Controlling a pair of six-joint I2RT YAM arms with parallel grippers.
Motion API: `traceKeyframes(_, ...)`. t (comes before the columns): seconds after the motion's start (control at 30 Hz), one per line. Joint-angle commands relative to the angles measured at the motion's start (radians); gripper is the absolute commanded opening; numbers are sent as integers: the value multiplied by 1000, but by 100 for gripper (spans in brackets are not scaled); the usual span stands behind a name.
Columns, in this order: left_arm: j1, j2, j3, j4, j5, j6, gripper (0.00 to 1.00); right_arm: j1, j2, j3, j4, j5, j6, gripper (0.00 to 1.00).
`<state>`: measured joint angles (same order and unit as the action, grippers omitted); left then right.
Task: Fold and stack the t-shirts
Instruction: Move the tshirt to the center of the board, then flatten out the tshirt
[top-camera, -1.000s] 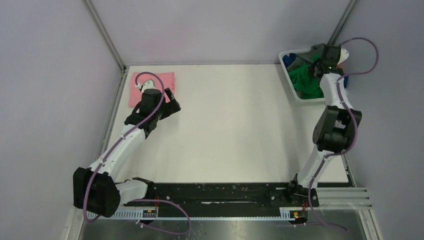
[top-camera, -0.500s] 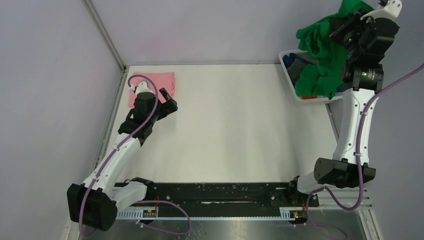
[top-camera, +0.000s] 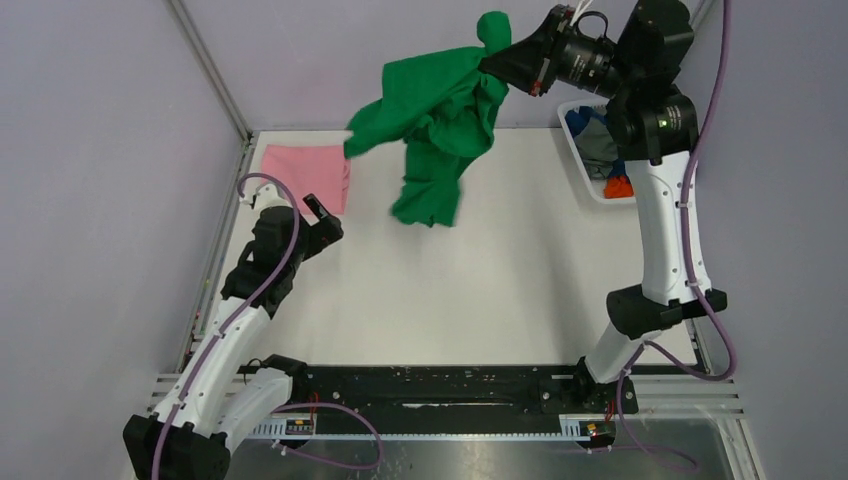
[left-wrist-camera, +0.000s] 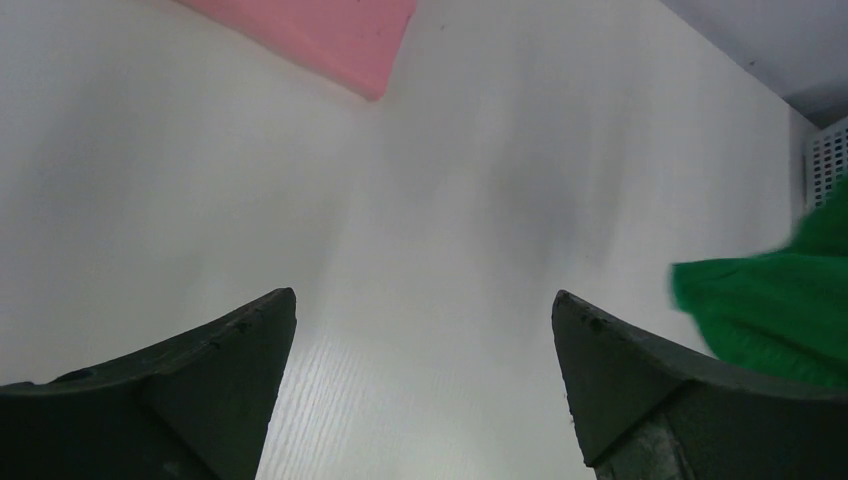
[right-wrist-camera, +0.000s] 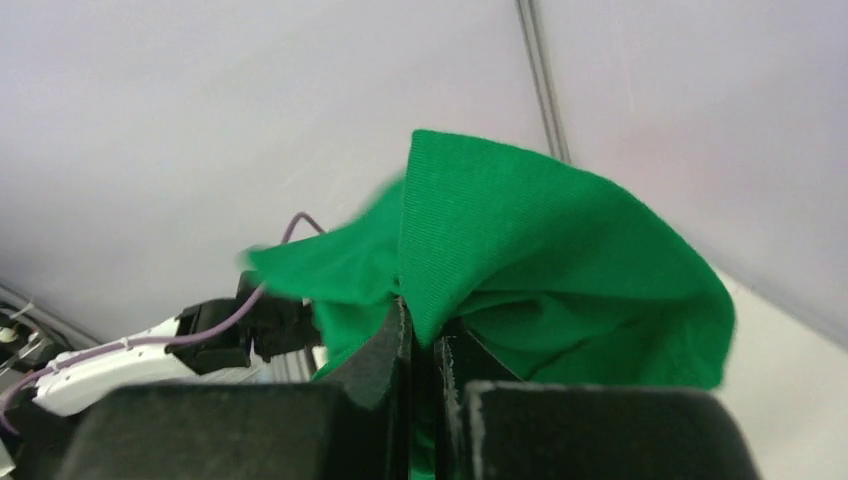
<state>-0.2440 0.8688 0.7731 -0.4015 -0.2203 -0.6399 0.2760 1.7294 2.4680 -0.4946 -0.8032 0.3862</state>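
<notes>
One green t-shirt aloft — one pink t-shirt.

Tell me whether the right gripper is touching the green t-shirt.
Touching. The right wrist view shows the right gripper pinching a fold of the green t-shirt.

- Green t-shirt: bright green, unfolded and crumpled, hanging in the air over the far middle of the table. The right gripper is pinching it by one bunched edge, with loose folds trailing down and left.
- Pink t-shirt: light pink, folded into a flat rectangle, lying at the table's far left corner.
- Grey t-shirt, dark blue t-shirt, orange t-shirt: lying crumpled together in the basket, far right.
</notes>
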Motion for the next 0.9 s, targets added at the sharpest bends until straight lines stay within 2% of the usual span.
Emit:
traceKeyframes(0.0, 7, -39, -6, -96, -70, -40, 99, 1, -123, -216, 53, -29, 40, 0)
traceKeyframes(0.1, 8, -61, -23, -137, -74, -76, 99, -27, -279, -603, 116, 163, 46, 6)
traceKeyframes(0.17, 8, -69, -36, -148, -64, -93, 99, -86, -360, -920, 176, 246, 105, 9)
traceKeyframes(0.2, 8, -71, -42, -154, -59, -103, 99, -129, -388, -1059, 204, 276, 142, 14)
traceKeyframes(0.23, 8, -69, -49, -156, -56, -108, 99, -183, -400, -1176, 219, 307, 197, 35)
traceKeyframes(0.27, 8, -64, -55, -156, -48, -112, 99, -226, -402, -1281, 218, 363, 229, 51)
traceKeyframes(0.3, 8, -54, -61, -154, -40, -116, 99, -257, -390, -1354, 207, 417, 234, 86)
traceKeyframes(0.33, 8, -38, -64, -150, -25, -116, 99, -267, -372, -1392, 167, 478, 216, 98)
traceKeyframes(0.43, 9, 47, -54, -150, 33, -117, 99, -269, -331, -1396, 17, 606, 105, 99)
traceKeyframes(0.53, 9, 138, -64, -111, 89, -128, 99, -249, -369, -1427, 25, 666, 65, 100)
traceKeyframes(0.67, 9, 289, -43, -65, 134, -134, 99, -78, -414, -1427, -9, 769, -41, 99)
traceKeyframes(0.77, 8, 409, -3, -74, 172, -128, 95, 89, -411, -1456, -25, 797, -69, 100)
traceKeyframes(0.87, 7, 501, 12, -76, 191, -132, 92, 170, -422, -1519, -13, 798, -67, 100)
